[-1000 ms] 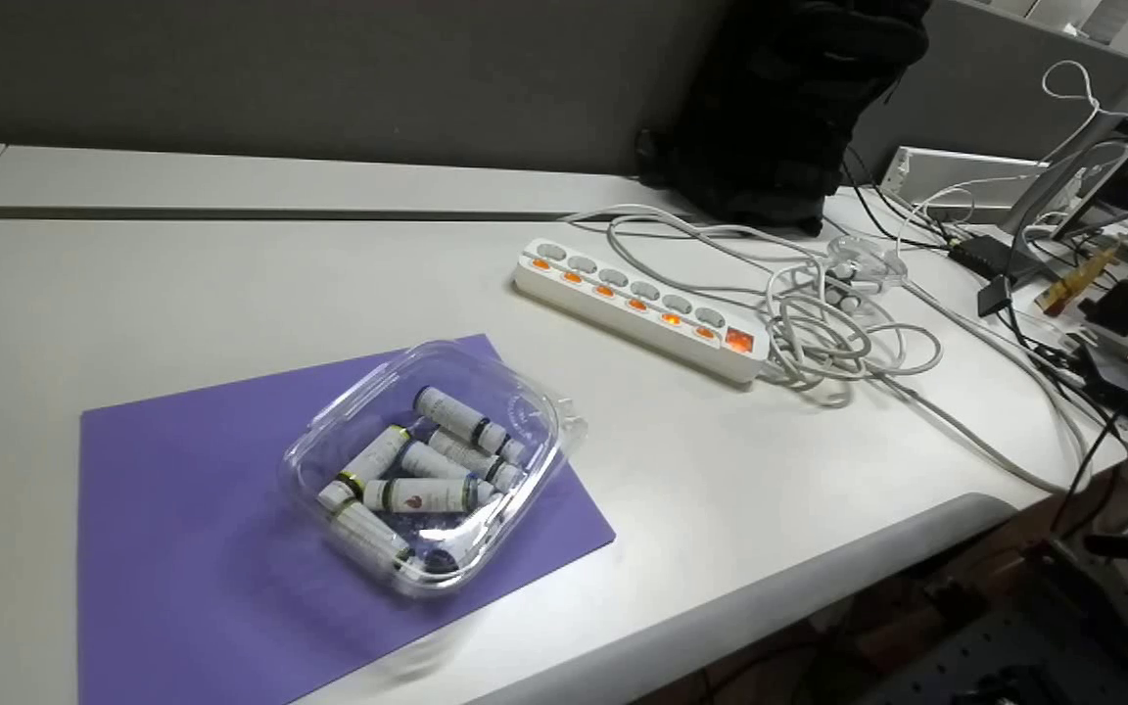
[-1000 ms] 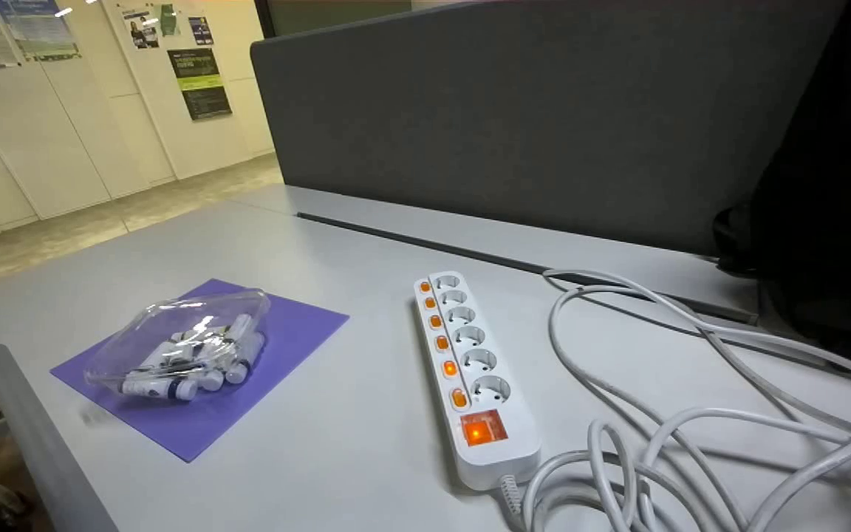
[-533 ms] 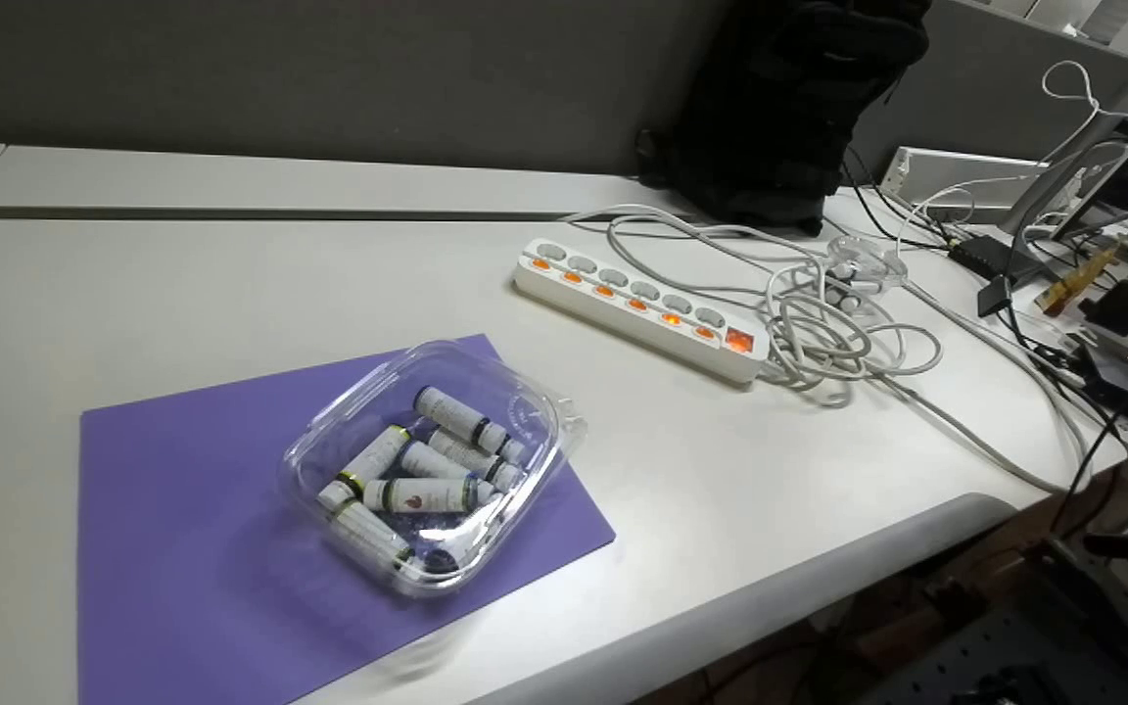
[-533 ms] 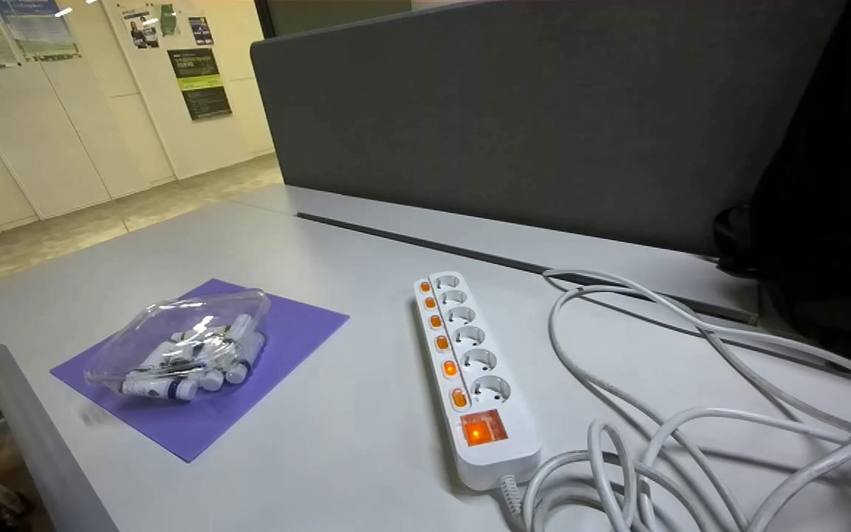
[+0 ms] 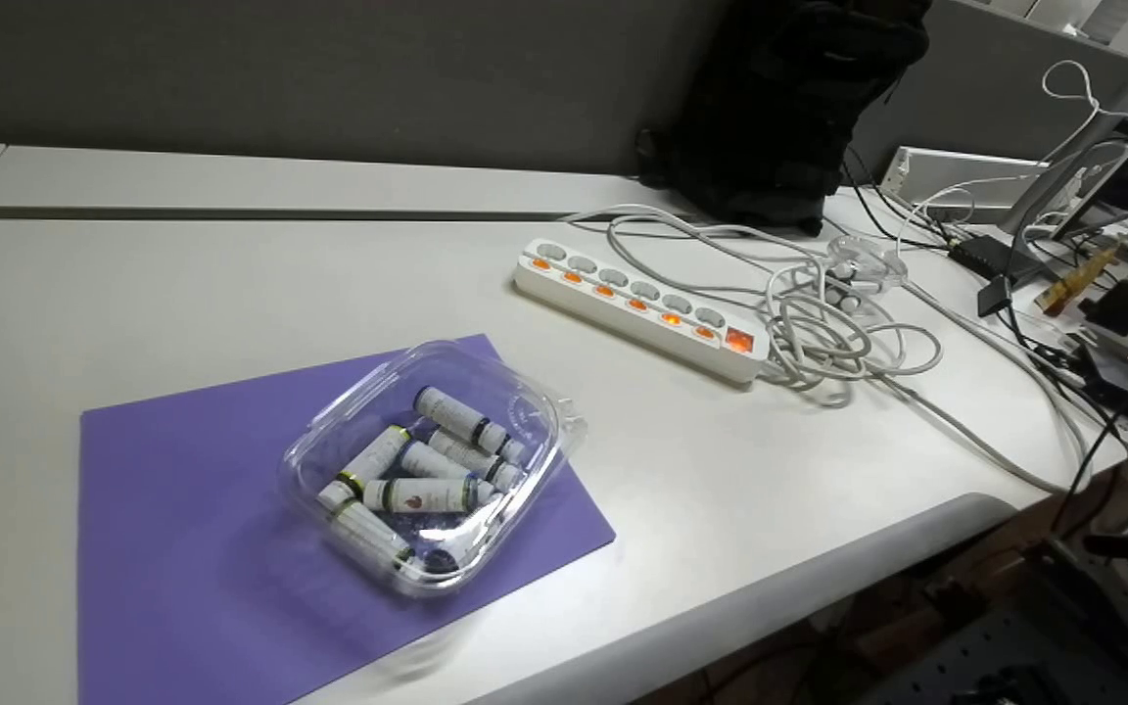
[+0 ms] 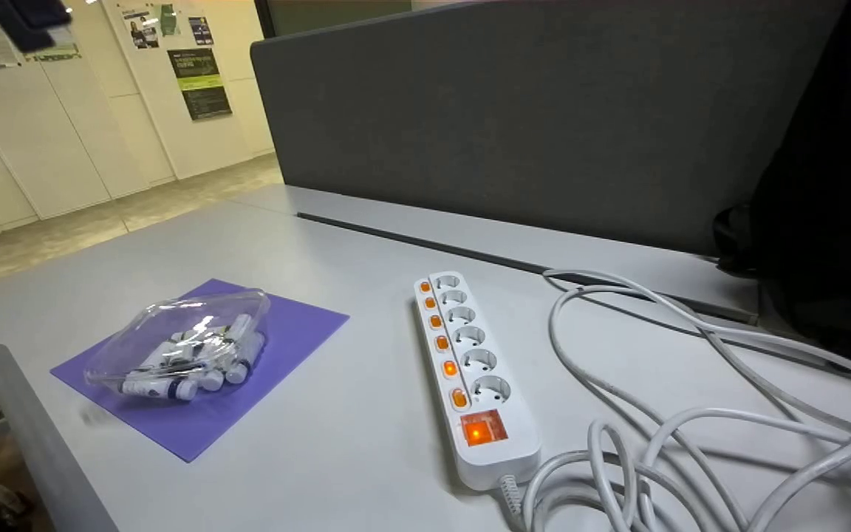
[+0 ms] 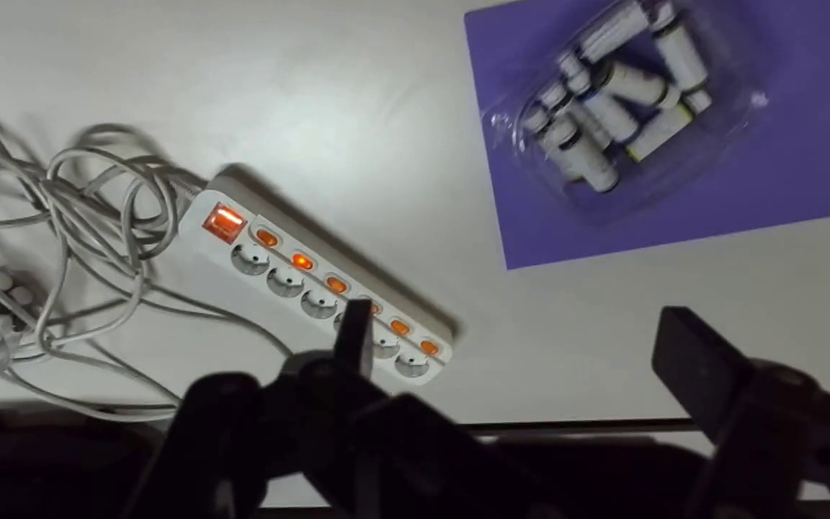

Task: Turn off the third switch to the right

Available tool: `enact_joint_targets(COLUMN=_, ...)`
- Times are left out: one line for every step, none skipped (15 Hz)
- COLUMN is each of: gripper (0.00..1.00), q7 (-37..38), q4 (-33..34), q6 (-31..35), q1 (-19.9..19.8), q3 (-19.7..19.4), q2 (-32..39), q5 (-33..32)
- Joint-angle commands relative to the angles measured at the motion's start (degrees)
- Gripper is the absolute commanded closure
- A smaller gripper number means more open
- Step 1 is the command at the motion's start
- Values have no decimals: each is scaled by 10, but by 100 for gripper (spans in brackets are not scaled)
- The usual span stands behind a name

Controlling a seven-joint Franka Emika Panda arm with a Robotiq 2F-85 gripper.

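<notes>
Gripper point(image 7: 527, 352), wrist view: black, dull-surfaced. Its two fingers point(image 7: 764, 432) end in pads point(image 7: 699, 367) shaped as straight-edged blocks with flat faces, one showing a narrow greyish side. Behind the pads come rounded knuckles point(image 7: 228, 393) and angular links point(image 7: 415, 440); finer detail is lost in shadow. In an exterior view, a dark, faintly bluish fragment of the robot point(image 6: 26, 20), square-cornered and blurred, shows above the tabletop's point(image 6: 337, 428) far left edge; which part cannot be told.

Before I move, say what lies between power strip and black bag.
Pale cable and a dark desk slot lie between the power strip and the black bag, shown in an exterior view.
</notes>
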Motion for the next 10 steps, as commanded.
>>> enact_joint_targets(gripper=0, q7=60, q4=-44, q6=132, q1=-50, q3=5, q2=40, q5=-41)
enact_joint_targets(gripper=25, q7=71, q4=-50, q6=165, q1=-68, q3=4, q2=61, q5=-51)
enact_joint_targets(gripper=26, q7=80, q4=-53, q6=191, q1=-85, q3=4, q2=81, q5=-61)
enact_joint_targets(gripper=32, q7=87, q4=-50, q6=206, q1=-102, q3=3, q2=105, q5=-69)
enact_joint_targets(gripper=41, q7=95, q4=-46, q6=216, q1=-118, q3=3, q2=128, q5=-79)
enact_joint_targets(gripper=47, q7=100, q4=-33, q6=215, q1=-135, q3=2, q2=157, q5=-93)
enact_joint_targets(gripper=55, q7=107, q4=-22, q6=211, q1=-147, q3=1, q2=180, q5=-104)
enact_joint_targets(gripper=62, q7=115, q4=-11, q6=207, q1=-158, q3=-1, q2=203, q5=-117)
enact_joint_targets(gripper=68, q7=119, q4=4, q6=198, q1=-165, q3=-3, q2=227, q5=-130)
enact_joint_targets(gripper=76, q7=121, q4=20, q6=188, q1=-168, q3=-8, q2=250, q5=-143)
